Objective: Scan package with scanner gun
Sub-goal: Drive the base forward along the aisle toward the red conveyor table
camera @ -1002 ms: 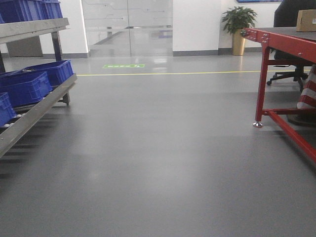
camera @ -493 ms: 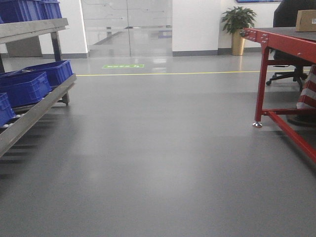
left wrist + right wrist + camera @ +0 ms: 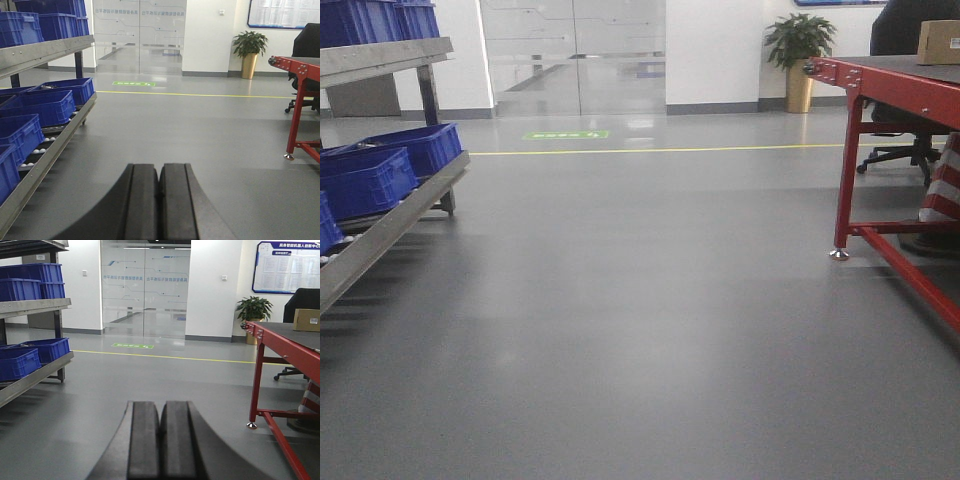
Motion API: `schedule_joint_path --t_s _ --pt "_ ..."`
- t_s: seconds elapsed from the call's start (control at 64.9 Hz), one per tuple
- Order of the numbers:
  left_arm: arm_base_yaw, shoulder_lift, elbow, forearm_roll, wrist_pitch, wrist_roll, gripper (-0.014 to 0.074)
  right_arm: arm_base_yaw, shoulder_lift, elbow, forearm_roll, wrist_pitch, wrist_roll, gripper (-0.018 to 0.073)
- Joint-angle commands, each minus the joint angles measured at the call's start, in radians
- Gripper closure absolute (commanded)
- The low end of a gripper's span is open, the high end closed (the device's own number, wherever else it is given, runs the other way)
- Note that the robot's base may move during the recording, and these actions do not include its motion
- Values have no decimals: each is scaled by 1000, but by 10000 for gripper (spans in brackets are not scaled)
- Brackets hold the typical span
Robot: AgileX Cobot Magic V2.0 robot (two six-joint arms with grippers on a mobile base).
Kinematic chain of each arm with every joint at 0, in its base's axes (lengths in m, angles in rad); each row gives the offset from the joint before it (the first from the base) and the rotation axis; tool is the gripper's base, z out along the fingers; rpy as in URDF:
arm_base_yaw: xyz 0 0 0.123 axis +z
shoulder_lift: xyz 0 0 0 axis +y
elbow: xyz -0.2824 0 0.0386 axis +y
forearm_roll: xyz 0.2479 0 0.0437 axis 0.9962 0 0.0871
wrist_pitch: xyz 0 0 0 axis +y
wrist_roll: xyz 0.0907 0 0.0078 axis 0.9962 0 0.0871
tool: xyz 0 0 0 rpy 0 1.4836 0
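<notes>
Nearest me, the left gripper [image 3: 159,172] and the right gripper [image 3: 161,412] point forward low over the grey floor [image 3: 640,330]. Each has its two black pads pressed flat together with nothing between them, which I take for a tucked travelling posture, since nothing is within reach. Further off, a metal rack [image 3: 55,142] on the left tilts its blue crates [image 3: 50,105] toward the aisle, and on the right the package [image 3: 306,320] sits on the red table [image 3: 280,337], well back from its near corner. The scanner gun is nowhere in view.
</notes>
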Motion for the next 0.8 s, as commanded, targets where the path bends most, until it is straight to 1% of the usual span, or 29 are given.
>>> schedule_joint_path --t_s 0.0,0.786 --pt "0 -4 -2 -5 -12 -11 707 1 -3 1 -5 -22 0 721" --pt "0 -4 -2 -5 -12 -11 707 1 -3 1 -5 -22 0 721"
